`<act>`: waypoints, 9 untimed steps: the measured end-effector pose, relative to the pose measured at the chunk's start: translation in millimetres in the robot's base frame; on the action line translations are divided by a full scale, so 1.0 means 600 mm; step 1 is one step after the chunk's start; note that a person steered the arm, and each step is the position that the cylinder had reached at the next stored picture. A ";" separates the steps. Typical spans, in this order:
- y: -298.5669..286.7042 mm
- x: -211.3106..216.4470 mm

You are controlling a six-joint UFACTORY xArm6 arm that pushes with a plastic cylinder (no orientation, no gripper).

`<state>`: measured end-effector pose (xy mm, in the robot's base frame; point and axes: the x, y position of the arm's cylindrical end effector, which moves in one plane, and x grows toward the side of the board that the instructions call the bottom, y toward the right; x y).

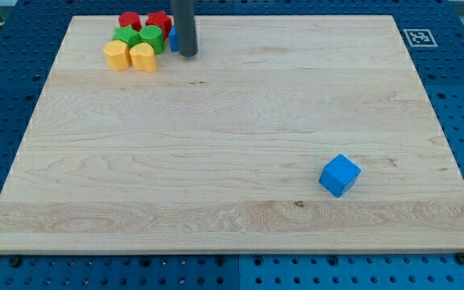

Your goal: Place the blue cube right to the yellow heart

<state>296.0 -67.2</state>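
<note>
Standing over the cluster at the view's top left, the rod has its tip (188, 54) down on the board (216, 145), just right of the packed blocks. There is no claw on this arm, only the rod, so nothing is open, closed or gripped; it can only shove.

The blue cube (340, 175) sits alone toward the view's bottom right, well apart from everything else and from the tip. It rests turned so that a corner faces the view's bottom, which I'd guess makes it prone to spinning if pushed off-centre.

The cluster holds two red blocks (130, 19) (159, 20), two green ones (125, 35) (151, 37) and two yellow ones (117, 55) (143, 57), all touching or nearly so. A sliver of another blue block (172, 40) shows just left of the rod, mostly hidden by it. Which yellow piece is the heart I cannot tell for sure; the right one seems notched on top.

By my reading the task is barely begun: the tip would need to travel across, get behind the cube on its lower right side, and drive it up and leftward
</note>
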 end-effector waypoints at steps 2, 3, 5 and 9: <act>0.094 0.208; 0.116 0.312; 0.236 0.454; 0.393 0.329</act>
<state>493.4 168.4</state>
